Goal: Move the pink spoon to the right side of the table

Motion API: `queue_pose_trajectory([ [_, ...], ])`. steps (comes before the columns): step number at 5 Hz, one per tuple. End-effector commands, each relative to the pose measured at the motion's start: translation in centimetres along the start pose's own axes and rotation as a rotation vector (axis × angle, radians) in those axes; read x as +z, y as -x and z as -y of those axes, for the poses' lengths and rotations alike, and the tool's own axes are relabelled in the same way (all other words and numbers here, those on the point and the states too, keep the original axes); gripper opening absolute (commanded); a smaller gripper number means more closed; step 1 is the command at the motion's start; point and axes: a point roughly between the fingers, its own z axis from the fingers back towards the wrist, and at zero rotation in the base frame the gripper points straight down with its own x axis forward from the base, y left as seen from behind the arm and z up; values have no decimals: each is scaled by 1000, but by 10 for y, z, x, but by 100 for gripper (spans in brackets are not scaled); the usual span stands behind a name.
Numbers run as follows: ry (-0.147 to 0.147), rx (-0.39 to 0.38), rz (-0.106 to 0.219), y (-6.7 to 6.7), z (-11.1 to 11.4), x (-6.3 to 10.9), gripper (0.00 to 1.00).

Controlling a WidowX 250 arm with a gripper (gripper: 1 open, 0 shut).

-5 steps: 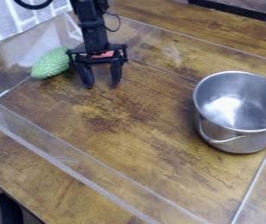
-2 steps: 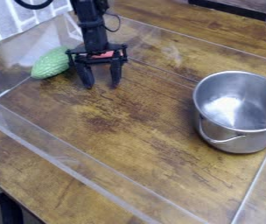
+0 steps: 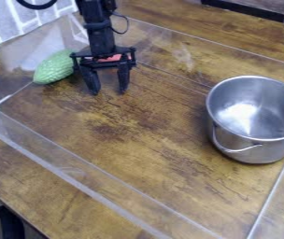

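Observation:
The pink spoon (image 3: pixel 107 61) shows only as a thin pinkish-red strip lying crosswise near the back left of the table (image 3: pixel 145 140). My gripper (image 3: pixel 106 87) points down in front of it, its two black fingers (image 3: pixel 92 82) spread apart on the near side of the strip. The jaws stand open, and the fingertips are close to the wood. Most of the spoon is hidden by the gripper, so I cannot tell whether the fingers touch it.
A green bumpy oval object (image 3: pixel 55 67) lies just left of the gripper. A steel pot (image 3: pixel 254 117) stands at the right side. A clear plastic rim (image 3: pixel 57 161) edges the tabletop along the front and left.

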Motion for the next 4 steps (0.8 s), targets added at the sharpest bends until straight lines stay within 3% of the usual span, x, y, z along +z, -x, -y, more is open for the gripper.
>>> queue_pose_trajectory([
  [1, -12, 24, 33, -5, -7, 8, 0],
  [4, -43, 58, 28, -6, -10, 1, 0],
])
